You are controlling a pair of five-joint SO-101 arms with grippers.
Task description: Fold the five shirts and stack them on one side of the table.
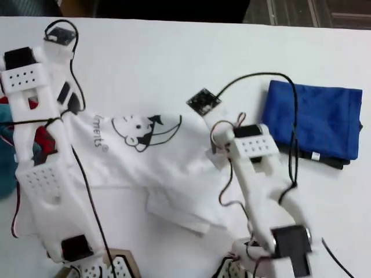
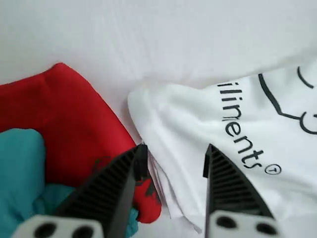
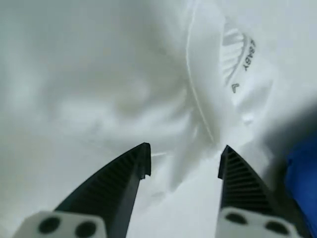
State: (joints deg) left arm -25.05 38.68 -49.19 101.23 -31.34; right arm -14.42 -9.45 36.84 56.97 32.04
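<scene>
Treat the white shirt (image 1: 151,156), lying crumpled in the middle of the table (image 1: 174,58), as probably light, soft and limp, and pinch it at its outer edges, under left gripper (image 2: 174,153) and right gripper (image 3: 185,148), both spread apart and holding nothing.

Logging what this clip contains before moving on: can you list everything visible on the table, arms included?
white shirt with a black cartoon print: one, white, spread crumpled across the table's middle.
folded blue cloth shirt: one, blue, right side, on top of a dark garment.
dark folded garment: one, black, edge showing under the blue shirt.
crumpled red shirt: one, red, left edge, beside the white shirt.
teal shirt: one, teal, bunched against the red shirt.
white table: one, white.
left gripper: one, black fingers, open over the white shirt's edge.
right gripper: one, black fingers, open above the white shirt.
</scene>
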